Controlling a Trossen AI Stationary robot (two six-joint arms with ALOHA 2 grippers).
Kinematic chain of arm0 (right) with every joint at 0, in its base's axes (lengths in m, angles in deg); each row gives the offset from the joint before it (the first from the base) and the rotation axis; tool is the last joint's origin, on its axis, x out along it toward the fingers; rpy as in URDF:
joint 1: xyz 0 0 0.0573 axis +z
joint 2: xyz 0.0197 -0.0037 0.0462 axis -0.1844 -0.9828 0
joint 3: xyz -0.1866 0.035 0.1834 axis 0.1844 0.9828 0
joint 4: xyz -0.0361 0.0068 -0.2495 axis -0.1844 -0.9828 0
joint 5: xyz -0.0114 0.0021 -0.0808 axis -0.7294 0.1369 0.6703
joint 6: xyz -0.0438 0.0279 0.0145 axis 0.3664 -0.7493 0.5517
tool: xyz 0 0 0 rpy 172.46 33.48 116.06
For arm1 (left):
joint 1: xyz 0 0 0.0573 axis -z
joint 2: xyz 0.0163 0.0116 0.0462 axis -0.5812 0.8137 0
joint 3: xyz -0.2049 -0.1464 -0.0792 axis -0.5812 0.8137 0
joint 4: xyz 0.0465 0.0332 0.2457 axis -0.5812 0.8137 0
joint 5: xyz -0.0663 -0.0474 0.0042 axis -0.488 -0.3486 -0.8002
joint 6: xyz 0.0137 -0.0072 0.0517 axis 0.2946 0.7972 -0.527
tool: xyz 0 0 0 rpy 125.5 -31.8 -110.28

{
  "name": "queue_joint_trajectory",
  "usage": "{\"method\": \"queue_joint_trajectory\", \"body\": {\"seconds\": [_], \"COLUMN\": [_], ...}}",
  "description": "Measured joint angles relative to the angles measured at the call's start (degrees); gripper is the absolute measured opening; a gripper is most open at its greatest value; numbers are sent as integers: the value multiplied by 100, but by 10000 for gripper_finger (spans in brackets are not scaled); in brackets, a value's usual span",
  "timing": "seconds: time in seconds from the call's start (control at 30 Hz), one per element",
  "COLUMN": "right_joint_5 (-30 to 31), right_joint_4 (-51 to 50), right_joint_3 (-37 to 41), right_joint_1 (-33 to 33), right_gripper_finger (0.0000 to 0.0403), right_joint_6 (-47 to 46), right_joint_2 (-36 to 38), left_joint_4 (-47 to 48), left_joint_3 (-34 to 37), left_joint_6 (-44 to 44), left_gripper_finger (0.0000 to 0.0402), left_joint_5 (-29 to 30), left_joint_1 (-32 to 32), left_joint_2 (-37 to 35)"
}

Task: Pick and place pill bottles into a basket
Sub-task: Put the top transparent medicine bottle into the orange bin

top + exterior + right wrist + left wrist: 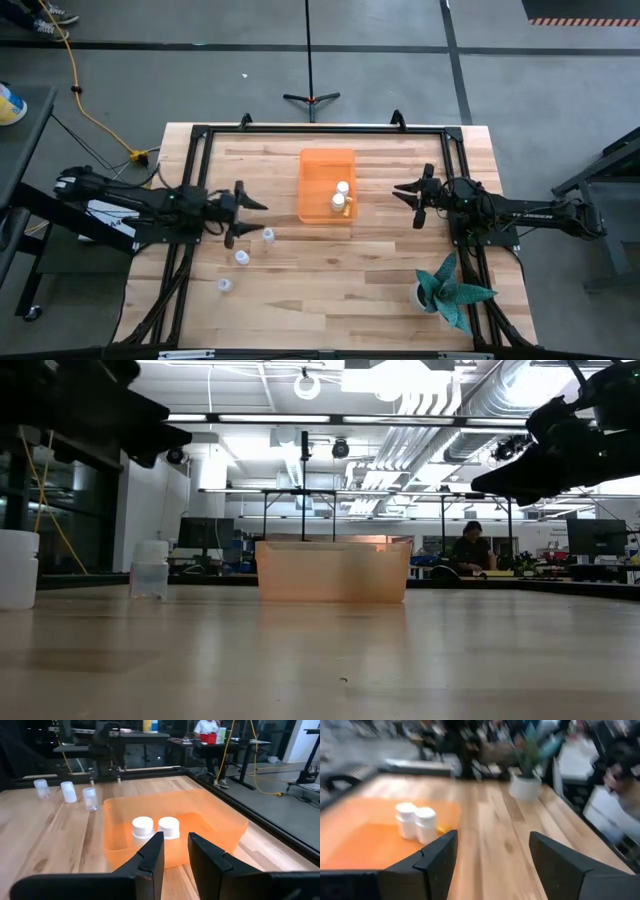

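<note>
The orange basket [327, 185] stands on the table's middle, toward the far side, with two white-capped pill bottles [340, 197] upright inside; they also show in the right wrist view [155, 827]. Three more pill bottles [268, 236] [242, 258] [224, 285] stand on the table at the near left. My left gripper [255, 205] hovers open and empty left of the basket, above the table. My right gripper [403, 192] hovers right of the basket, empty, with a narrow gap between its fingers [174, 855].
A white pot with a teal plant [445, 290] stands at the near right of the table. A black frame [320, 128] runs round the table's edges. Bare wood lies between the basket and the near edge. A person [470, 545] sits far behind the table.
</note>
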Motion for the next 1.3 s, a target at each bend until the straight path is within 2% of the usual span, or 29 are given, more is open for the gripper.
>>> {"method": "queue_joint_trajectory", "body": {"seconds": [0.27, 0.5, 0.67, 0.83, 1.3], "right_joint_5": [-4, -6, -6, -6, -6], "right_joint_4": [-47, -218, -269, -271, -302], "right_joint_3": [-2, -2, -2, -2, -2], "right_joint_1": [0, 0, 0, 0, -1], "right_gripper_finger": [78, 78, 78, 78, 78], "right_joint_6": [4, 8, 18, 117, 170], "right_joint_2": [0, -2, -1, -2, -1], "left_joint_4": [1047, 2006, 2723, 3128, 3078], "left_joint_3": [-914, -1558, -1741, -1744, -1739], "left_joint_6": [449, 646, 1170, 1372, 1286], "left_gripper_finger": [265, 264, 264, 264, 264], "left_joint_5": [-615, -709, -570, -108, -82], "left_joint_1": [4, 4, 1, -5, -1], "left_joint_2": [1768, 2664, 2927, 3010, 3014]}}
